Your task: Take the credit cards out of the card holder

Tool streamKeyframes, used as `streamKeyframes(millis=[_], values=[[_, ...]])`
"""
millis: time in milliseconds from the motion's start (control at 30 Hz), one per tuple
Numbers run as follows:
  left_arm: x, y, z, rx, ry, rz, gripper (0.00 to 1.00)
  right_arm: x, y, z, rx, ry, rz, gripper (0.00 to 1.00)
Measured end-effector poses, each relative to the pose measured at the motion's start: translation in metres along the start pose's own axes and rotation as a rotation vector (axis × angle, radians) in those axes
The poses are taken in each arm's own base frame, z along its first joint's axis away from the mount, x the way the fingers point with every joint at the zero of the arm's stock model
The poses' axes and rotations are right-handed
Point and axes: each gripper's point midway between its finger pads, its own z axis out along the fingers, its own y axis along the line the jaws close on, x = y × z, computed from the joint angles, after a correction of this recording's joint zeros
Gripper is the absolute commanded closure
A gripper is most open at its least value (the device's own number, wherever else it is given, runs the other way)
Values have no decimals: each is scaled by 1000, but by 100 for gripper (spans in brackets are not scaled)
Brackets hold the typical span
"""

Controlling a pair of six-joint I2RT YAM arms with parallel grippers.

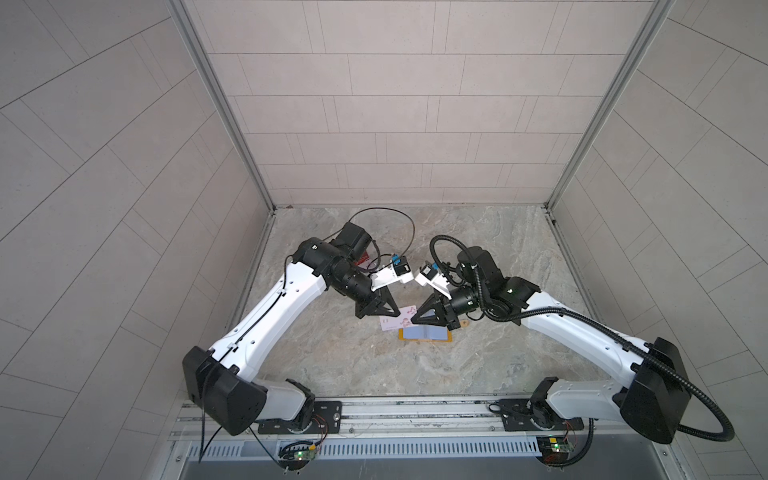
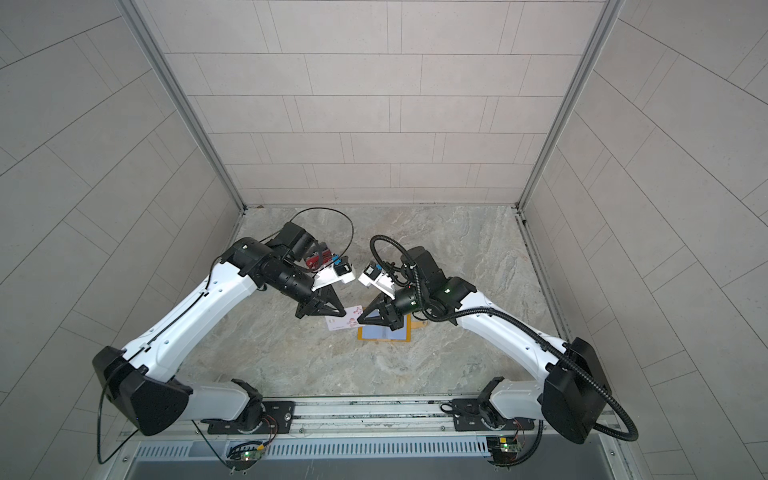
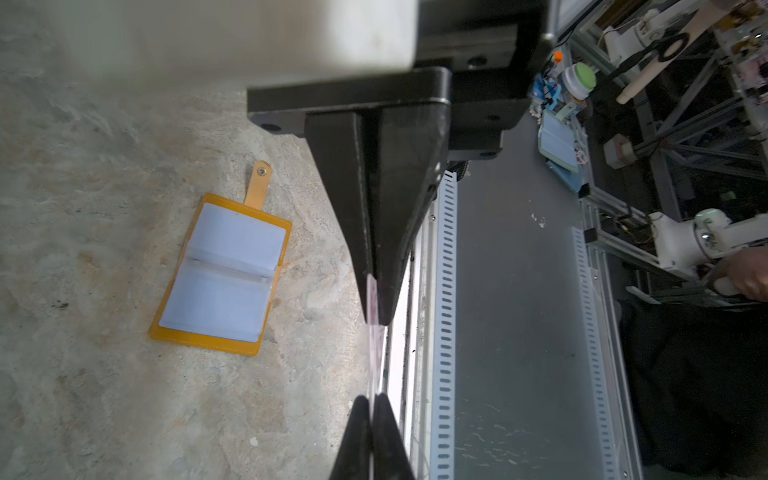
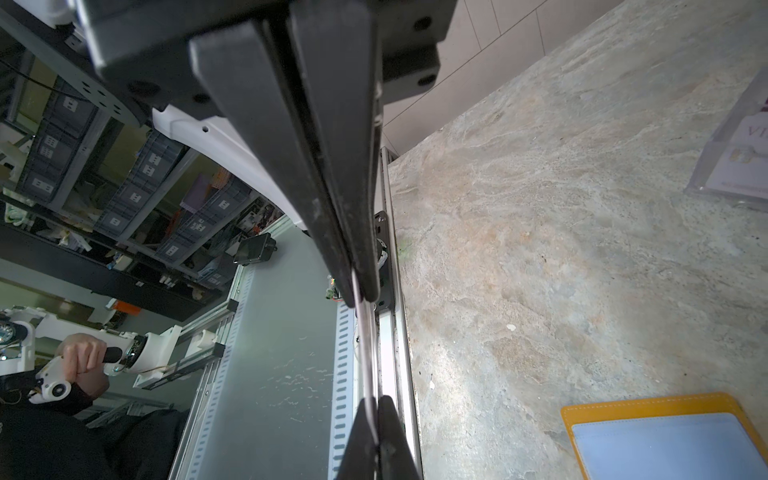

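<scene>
Now two grippers share one card, so this looks like a pass from arm to arm. Starting on the left in a top view, what I think are red cards (image 1: 364, 257) peek out at 11 o'clock from the left gripper (image 1: 390, 312). The arm hides most of them, so I cannot count them or see what they sit in. The left gripper's jaws are pinched tight on the pale card (image 1: 398, 321), at the card's 9 o'clock end. The right gripper (image 1: 414, 321) pinches the same card at its 3 o'clock end. The card seems to be held up off the table (image 1: 478, 257). The card holder (image 1: 424, 334) lies open and flat on the table at 3 o'clock from the card, partly under the right gripper. To do this well, I think one gripper should let go only when the other holds firmly, and slowly, so the thin card does not slip or bend. Both wrist views show the card only edge-on, so its picture is hard to see. The holder's top pages look empty, but the pages underneath are hidden.
</scene>
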Motion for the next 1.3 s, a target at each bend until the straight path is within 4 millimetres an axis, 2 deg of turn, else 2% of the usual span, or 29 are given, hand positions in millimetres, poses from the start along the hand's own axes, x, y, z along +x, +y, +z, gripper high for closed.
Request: streamKeyframes(millis=[67,200,367,600,667,767,833,1033,1133,1300], values=[[0,2,1,-7,3,-6,100,-1,-4,-1,20,-7,-7,58],[-1,20,-5,-80,-5,-34,100,-1,-16,-6,98,-34,-12,47],[3,82,-31,-391,-7,-103,100,9,-43,-22,313,-76,-15,33],[1,131,-55,-643,16,-71,100,13,-92,-62,656,-152,15,24],[6,152,-62,-702,33,-88,100,16,-107,-77,763,-167,27,23],[14,182,-70,-771,57,-107,100,24,-121,-97,897,-187,34,13],[22,201,-75,-808,65,-123,100,31,-127,-111,975,-200,37,10],[38,243,-82,-823,39,-153,100,39,-136,-146,1160,-250,37,8],[45,258,-76,-786,35,-137,100,42,-138,-160,1231,-274,38,7],[56,280,-54,-714,48,-115,100,49,-136,-177,1301,-315,33,7]])
